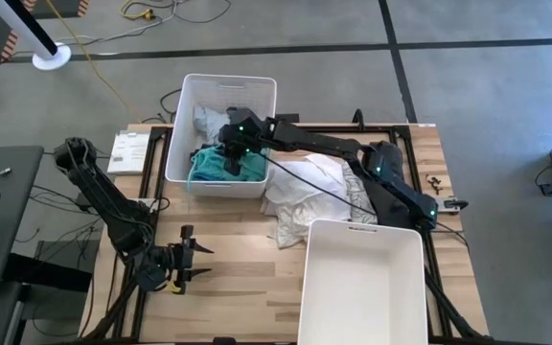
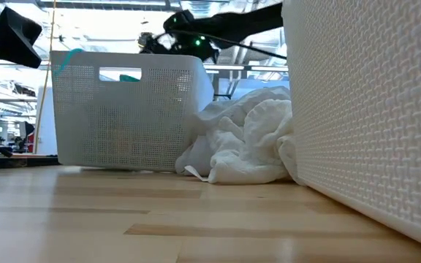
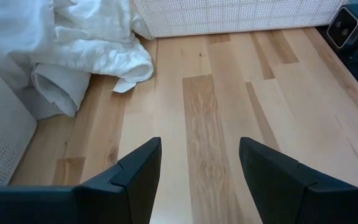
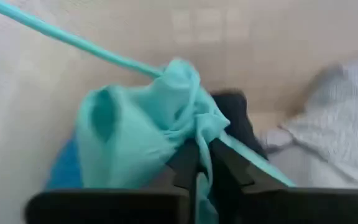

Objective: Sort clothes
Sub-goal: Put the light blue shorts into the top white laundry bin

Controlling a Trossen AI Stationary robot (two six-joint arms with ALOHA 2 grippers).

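Over the far bin [image 1: 182, 134], the right gripper [image 4: 202, 163] is pinching a teal garment [image 4: 143, 127] above sorted clothes — white clothes [image 1: 307, 196] are lying unsorted mid-table, near bin [image 1: 316, 287] empty, left gripper [image 3: 199, 171] idling, jaws apart.

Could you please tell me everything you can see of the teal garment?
The teal garment is thin, soft, crumpled fabric with a long narrow strap trailing from it. It sits in the far white bin among blue, dark and grey-white patterned clothes. The right gripper reaches into the bin, its fingers pinching a fold so the cloth bunches up around them.
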